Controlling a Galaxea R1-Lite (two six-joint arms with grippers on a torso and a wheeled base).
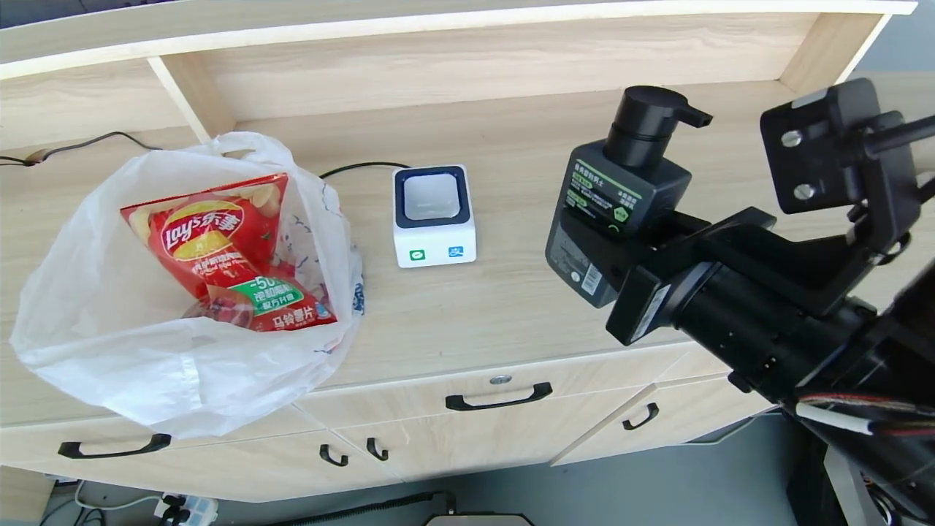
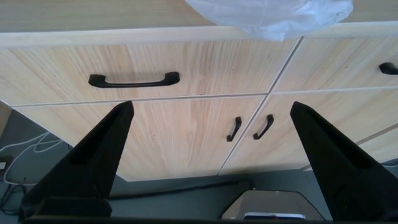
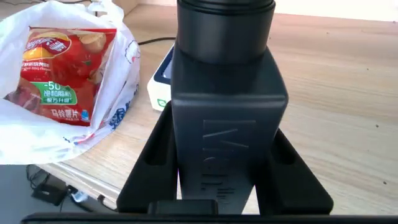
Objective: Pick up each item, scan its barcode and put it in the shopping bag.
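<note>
Firmly clamped in the right hand point(image 3: 221, 163), the dark square pump bottle point(image 1: 618, 208) wears a green label; left hand point(image 2: 211, 112) gapes empty.

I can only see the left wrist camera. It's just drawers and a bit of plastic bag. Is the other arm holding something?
Observer: Yes, the right gripper is shut on a dark pump bottle.
Operator: Where's the beepy scanner?
Observer: The white scanner stands on the counter, between the shopping bag and the bottle.
Operator: Is there anything in the bag?
Observer: A red bag of chips is standing inside it.
</note>
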